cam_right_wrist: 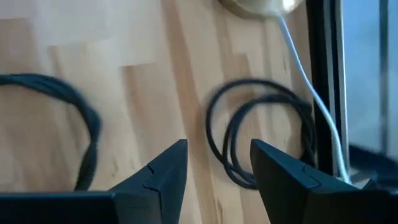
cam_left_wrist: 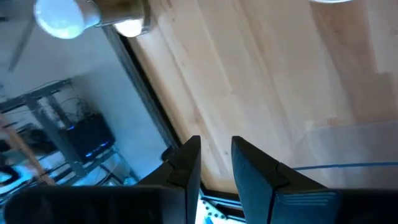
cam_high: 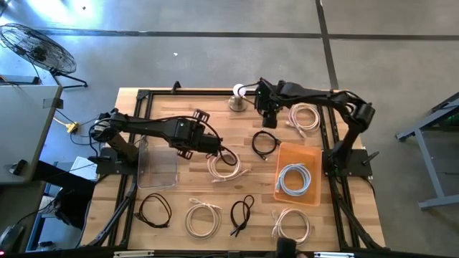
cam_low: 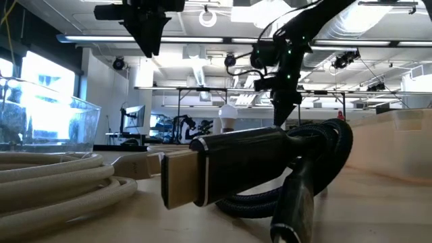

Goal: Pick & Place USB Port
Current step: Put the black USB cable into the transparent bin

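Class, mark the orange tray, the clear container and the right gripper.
orange tray (cam_high: 310, 153), high view, bare floor near a corner.
clear container (cam_high: 158, 169), high view, its floor.
right gripper (cam_right_wrist: 219, 165), right wrist view, midway between open fingertips.

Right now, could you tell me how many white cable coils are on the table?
4: one beside the left pincer, one at the far right, two along the near edge. None seems hidden.
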Controlling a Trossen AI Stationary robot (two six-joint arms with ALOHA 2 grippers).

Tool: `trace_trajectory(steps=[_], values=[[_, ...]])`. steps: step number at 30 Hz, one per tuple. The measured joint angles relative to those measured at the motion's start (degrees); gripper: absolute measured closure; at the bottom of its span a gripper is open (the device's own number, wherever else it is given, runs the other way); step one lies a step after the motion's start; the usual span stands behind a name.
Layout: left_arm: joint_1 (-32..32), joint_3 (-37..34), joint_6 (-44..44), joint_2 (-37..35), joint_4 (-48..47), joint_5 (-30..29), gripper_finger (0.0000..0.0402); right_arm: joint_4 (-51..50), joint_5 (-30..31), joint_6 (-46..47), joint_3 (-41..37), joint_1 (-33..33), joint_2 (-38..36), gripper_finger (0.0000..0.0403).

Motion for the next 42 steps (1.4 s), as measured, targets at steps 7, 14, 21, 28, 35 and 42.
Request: trace_trajectory(steps=[7, 14, 21, 28, 35, 42], values=[[4.66, 0.00, 0.50, 0.00, 1.32, 0.02, 0.0315, 0.80, -1.51, 12.05, 0.05, -4.63, 1.41, 0.0236], [9.41, -0.02, 0.50, 0.02, 2.73, 2.37, 0.0315, 2.45, -4.83, 15.01, 0.11, -5.08, 2.37, 0.0236], [10.22, -0.02, 0.51, 0.02, 2.99, 3.73, 0.0315, 4.67, -4.11, 14.61, 0.11, -3.66, 6.41, 0.0236], [10.22, -0.04, 1.88, 0.02, 4.22, 5.47, 0.0315, 6.04, 2.68, 13.09, 0.11, -2.96, 9.86, 0.0236], [10.22, -0.04, 2.01, 0.02, 5.43, 5.49, 0.0315, 7.60, 4.82, 13.04, 0.09, -2.96, 10.09, 0.0236], [10.22, -0.04, 2.01, 0.02, 5.44, 5.67, 0.0315, 7.77, 4.83, 13.06, 0.09, -2.96, 10.09, 0.0236]])
